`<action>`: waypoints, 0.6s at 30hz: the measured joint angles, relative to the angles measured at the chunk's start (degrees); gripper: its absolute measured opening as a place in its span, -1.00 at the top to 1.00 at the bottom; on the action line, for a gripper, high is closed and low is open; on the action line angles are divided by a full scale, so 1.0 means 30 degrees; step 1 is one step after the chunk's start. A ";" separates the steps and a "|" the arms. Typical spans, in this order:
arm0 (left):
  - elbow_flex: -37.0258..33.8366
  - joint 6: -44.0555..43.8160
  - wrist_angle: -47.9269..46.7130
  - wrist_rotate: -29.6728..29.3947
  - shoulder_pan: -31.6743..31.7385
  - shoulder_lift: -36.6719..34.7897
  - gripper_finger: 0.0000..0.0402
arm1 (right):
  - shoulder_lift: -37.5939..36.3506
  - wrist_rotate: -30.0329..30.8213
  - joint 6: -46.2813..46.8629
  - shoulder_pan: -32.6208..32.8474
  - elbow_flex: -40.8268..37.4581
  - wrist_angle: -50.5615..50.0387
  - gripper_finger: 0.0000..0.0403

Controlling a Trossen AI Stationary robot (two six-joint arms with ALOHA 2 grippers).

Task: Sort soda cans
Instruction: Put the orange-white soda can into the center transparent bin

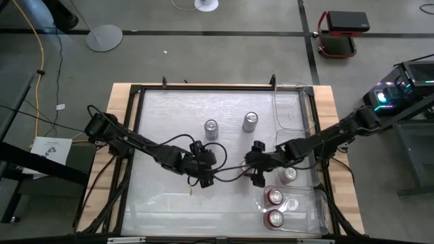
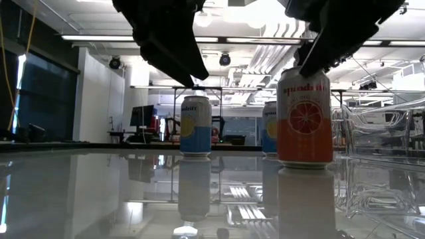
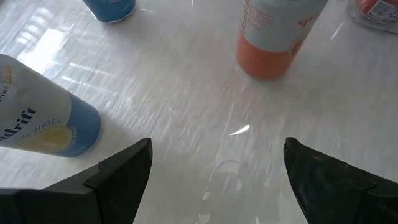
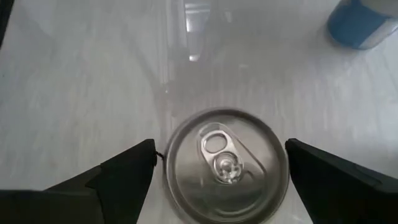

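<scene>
Two cans with blue and white bodies stand upright on the table: one (image 1: pixel 211 129) (image 2: pixel 195 125) and one (image 1: pixel 250 121) farther right. An orange and silver can (image 2: pixel 305 116) stands under my right gripper (image 1: pixel 258 165) (image 4: pixel 221 149), which is open. Its fingers are level with the can's silver top (image 4: pixel 227 165), one on each side, with a small gap. My left gripper (image 1: pixel 203 169) (image 3: pixel 217 146) hovers open over bare table, just left of the right gripper. Three more cans lie in clear bins: two red in the near one and one silver (image 1: pixel 289 174) in the one behind it.
The clear bin (image 1: pixel 305 210) with the two red cans sits at the table's near right corner. A second clear bin (image 1: pixel 291 102) stands along the right edge, farther back. A black frame (image 1: pixel 135 135) borders the white table top. Open table surface lies to the near left.
</scene>
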 joint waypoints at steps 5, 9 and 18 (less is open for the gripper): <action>0.0000 -0.0007 0.0013 0.0000 0.0000 0.0000 -0.69 | 0.0975 -0.0168 -0.0825 -0.0190 0.0000 0.0075 -0.72; 0.0000 -0.0007 0.0007 0.0000 0.0000 0.0000 -0.69 | 0.1561 -0.0069 -0.1317 -0.0190 -0.0007 0.0594 -0.67; 0.0000 -0.0168 0.0016 0.0015 0.0000 0.0000 -0.69 | -0.0514 0.1320 -0.1264 -0.0064 0.1300 -0.1250 -0.40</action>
